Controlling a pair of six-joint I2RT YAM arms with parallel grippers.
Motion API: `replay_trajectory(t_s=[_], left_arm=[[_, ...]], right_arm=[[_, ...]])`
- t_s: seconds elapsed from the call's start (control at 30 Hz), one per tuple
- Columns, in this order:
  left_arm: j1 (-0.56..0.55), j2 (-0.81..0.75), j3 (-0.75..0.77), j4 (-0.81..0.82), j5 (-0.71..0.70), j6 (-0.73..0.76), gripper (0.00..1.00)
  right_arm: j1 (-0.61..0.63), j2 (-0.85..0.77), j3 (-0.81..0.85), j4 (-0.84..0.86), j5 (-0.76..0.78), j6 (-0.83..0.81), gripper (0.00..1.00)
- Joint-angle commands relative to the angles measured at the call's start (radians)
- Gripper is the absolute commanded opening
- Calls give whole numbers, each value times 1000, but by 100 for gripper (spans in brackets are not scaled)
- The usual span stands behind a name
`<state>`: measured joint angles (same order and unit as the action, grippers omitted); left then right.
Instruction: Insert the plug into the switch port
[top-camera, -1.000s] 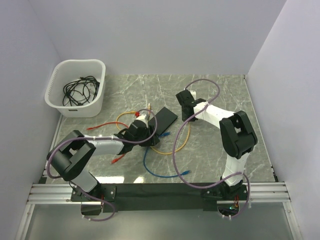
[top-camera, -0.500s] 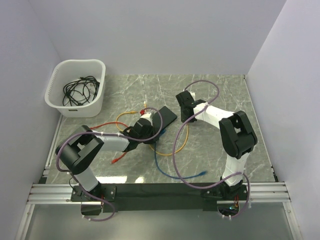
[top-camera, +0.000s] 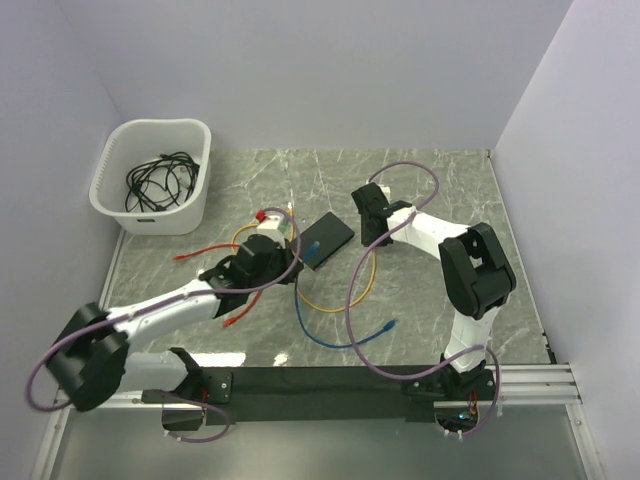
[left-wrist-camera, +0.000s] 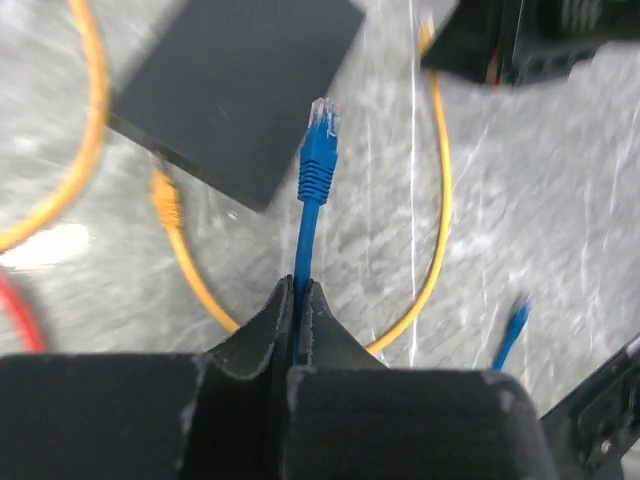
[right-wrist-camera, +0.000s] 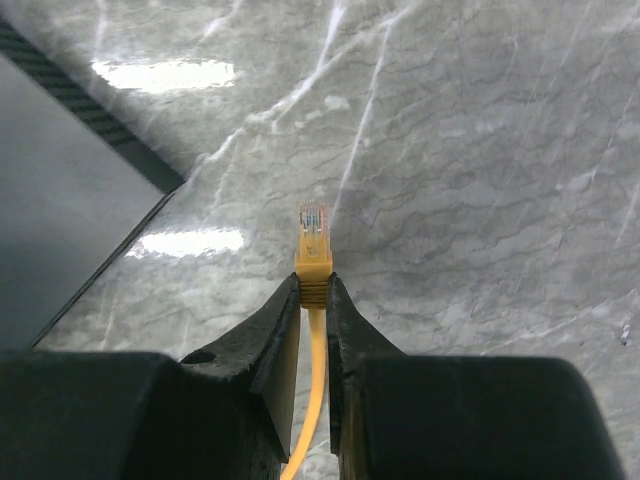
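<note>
Blue-sheathed network cable (left-wrist-camera: 304, 245) runs up between the fingers of your left gripper (left-wrist-camera: 298, 292). The jaws are clamped tight on it a little behind the blue moulded plug with its clear tip (left-wrist-camera: 318, 145), so the plug juts out ahead of the fingertips, free to enter a socket. A grip that far back may let it wobble, I judge. The flat matte-black rectangular switch (left-wrist-camera: 240, 90) lies on the grey marbled table (left-wrist-camera: 520, 200) ahead of that hand and to its left, with the plug tip just at its right-hand edge. Its sockets do not show from this hand, so you cannot tell which edge to aim for. Your right gripper (right-wrist-camera: 313, 290) is pinched on the boot of a yellow plug (right-wrist-camera: 312, 240), tip forward, with the switch's edge off to its left. It is probably held aside while the left hand works. Lifting the blue plug up from the table looks like the step in hand.
</note>
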<state>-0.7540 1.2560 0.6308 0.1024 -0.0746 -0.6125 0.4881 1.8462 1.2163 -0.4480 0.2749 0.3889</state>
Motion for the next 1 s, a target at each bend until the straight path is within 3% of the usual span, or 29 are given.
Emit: replay_trajectory(t_s=[0.0, 0.1, 0.13, 0.27, 0.33, 0.57, 0.73, 0.97], left_arm=[[37, -99, -11, -99, -131, 8, 2], [109, -112, -28, -142, -149, 8, 24], [136, -109, -34, -150, -131, 7, 46], [299, -83, -74, -136, -81, -13, 88], [327, -86, -82, -109, -57, -32, 97], [337, -34, -24, 114, 42, -6, 93], [341, 193, 88, 331, 215, 26, 91], [343, 465, 237, 468, 372, 34, 89]], right_arm=[[27, -70, -9, 26, 4, 11, 0], [59, -84, -11, 25, 9, 5, 0], [69, -84, -5, 20, 15, 5, 0], [112, -87, 15, -21, 35, 4, 0], [125, -107, 0, -23, 26, 2, 0], [190, -156, -86, 66, -173, -24, 0], [199, -116, -87, 104, -301, -48, 0], [210, -71, -100, 124, -338, -70, 0]])
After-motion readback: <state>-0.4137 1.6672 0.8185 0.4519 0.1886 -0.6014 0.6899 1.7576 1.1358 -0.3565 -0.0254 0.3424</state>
